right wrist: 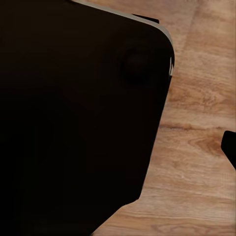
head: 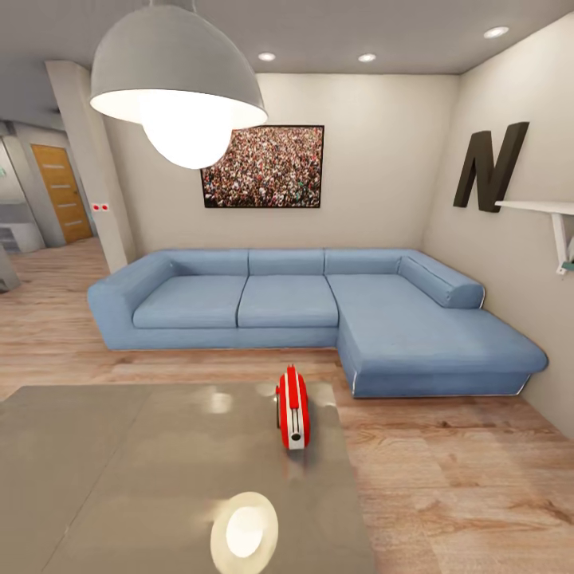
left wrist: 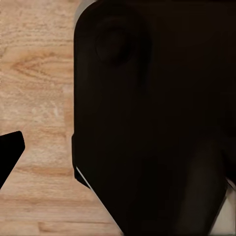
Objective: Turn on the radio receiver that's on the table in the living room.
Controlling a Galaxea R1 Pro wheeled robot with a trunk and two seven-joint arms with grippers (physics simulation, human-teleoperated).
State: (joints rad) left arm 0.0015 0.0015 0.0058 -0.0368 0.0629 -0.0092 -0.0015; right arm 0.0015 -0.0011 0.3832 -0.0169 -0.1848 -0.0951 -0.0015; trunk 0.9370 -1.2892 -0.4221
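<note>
The red radio receiver point(head: 292, 406) stands upright on the table point(head: 119, 478), near the far right corner of the top, its white-striped narrow edge and silver end facing me. The glossy grey-brown top mirrors the ceiling lights. In the left wrist view a black fingertip point(left wrist: 10, 153) of my left gripper pokes in over the wood floor beside a large dark body point(left wrist: 157, 123). The right wrist view likewise has one black fingertip point(right wrist: 230, 147) beside a dark body point(right wrist: 73, 113). Neither wrist view lets me tell how the jaws stand.
A blue L-shaped sofa point(head: 303, 303) fills the far wall beyond the table, under a crowd picture point(head: 263, 167). A grey pendant lamp point(head: 175, 80) hangs above the table. The right wall carries a black N point(head: 488, 166) and a white shelf point(head: 550, 209). Wood floor point(head: 446, 478) runs right of the table.
</note>
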